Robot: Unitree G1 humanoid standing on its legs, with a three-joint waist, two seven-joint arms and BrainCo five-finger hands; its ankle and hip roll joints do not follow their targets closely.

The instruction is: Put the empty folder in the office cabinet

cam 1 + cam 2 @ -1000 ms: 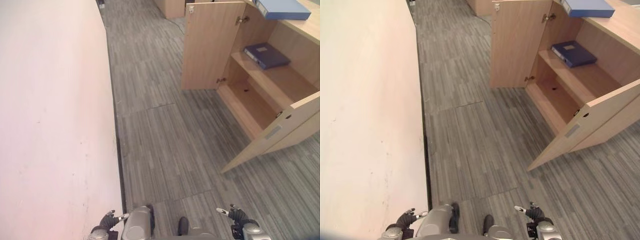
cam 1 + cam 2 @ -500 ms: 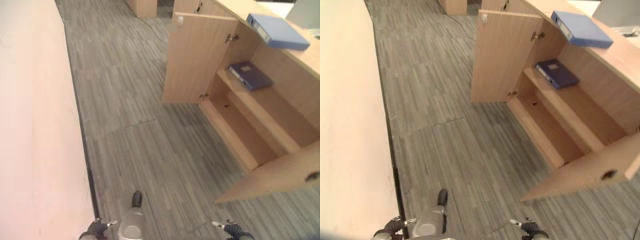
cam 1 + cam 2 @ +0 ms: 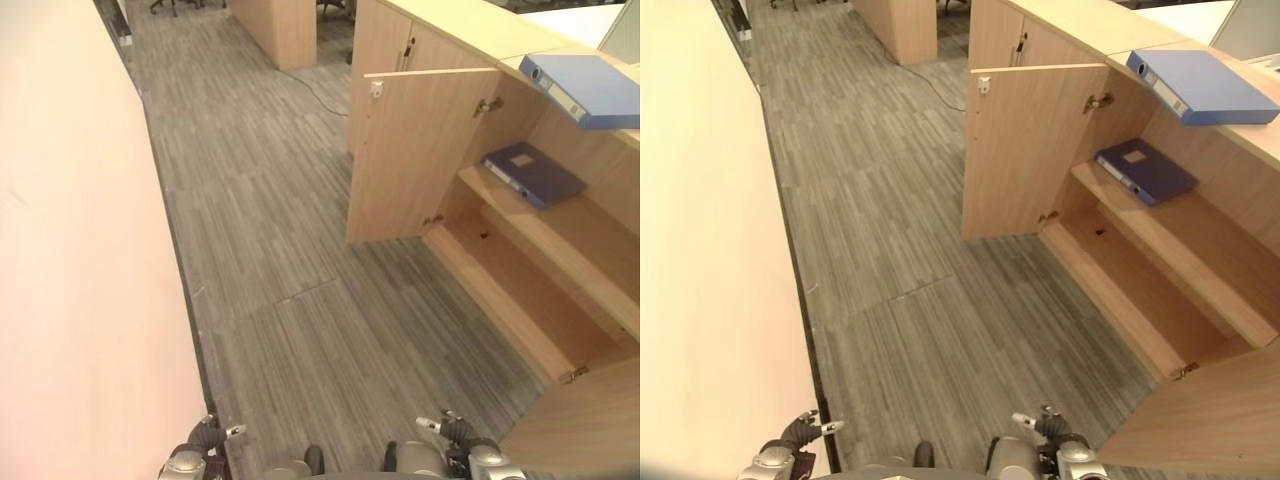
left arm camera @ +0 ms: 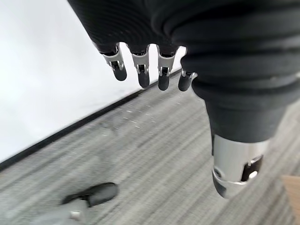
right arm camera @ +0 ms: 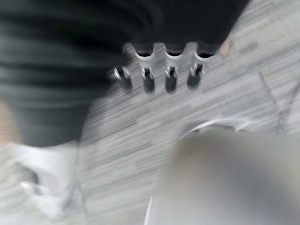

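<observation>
A light blue folder lies flat on top of the wooden office cabinet at the right. A dark blue folder lies on the cabinet's upper shelf, behind the open left door. The lower shelf holds nothing. My left hand hangs low at the bottom edge near the wall, its fingers relaxed and holding nothing. My right hand hangs at the bottom right, its fingers also relaxed and bare.
A pale wall runs along the left side. Grey striped carpet covers the floor between wall and cabinet. The cabinet's right door stands open close to my right hand. More wooden cabinets stand further back.
The camera has swung up and shifted, so the cabinet and both folders show from a different angle. Both hands stay hanging with nothing in them.
</observation>
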